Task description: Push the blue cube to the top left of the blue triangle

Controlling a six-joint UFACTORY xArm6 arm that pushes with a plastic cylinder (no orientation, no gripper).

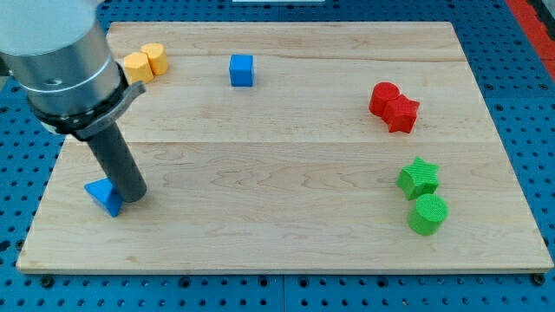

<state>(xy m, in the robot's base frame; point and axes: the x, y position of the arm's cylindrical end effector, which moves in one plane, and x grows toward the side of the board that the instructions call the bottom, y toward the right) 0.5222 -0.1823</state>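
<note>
One blue triangle [103,196] near board's [286,234] left edge, tip [136,196] touching.

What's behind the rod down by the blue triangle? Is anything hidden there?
My tip rests against the right side of the blue triangle, whose right edge the rod covers. Otherwise only bare wooden board shows. The blue cube sits far off, toward the view's top.

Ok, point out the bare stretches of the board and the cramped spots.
Bare: the wide middle between the blue cube, the red pair and the green pair. Cramped: the lower left, where my tip touches the blue triangle, and by the yellow blocks.
</note>
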